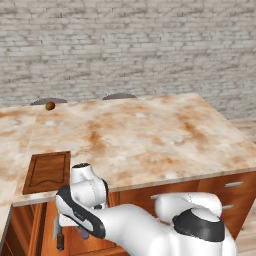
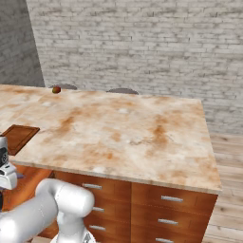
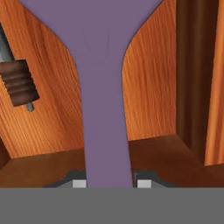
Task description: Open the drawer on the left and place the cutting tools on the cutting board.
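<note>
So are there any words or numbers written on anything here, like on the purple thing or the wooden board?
None: no words, numbers, labels or signs can be read anywhere.
Purple peeler: plain purple, no writing.
Cutting board: bare dark wood, no writing.
Knife: ribbed dark handle, no mark.
Countertop and brick wall: only marbling and brick pattern.

I'm looking at a whitewashed grey brick wall (image 1: 125, 45) running behind a kitchen island whose surface (image 1: 150, 135) is beige marble with rust-coloured veining. Below it, in the right base view, I see reddish-brown cabinet fronts with stacked narrow drawers (image 2: 171, 209), each with a short silver bar handle, and a pale wood plank floor (image 2: 230, 190) to the right. 2 dark rounded stool tops (image 1: 119, 96) peek over the far edge, under even, flat light.
</note>
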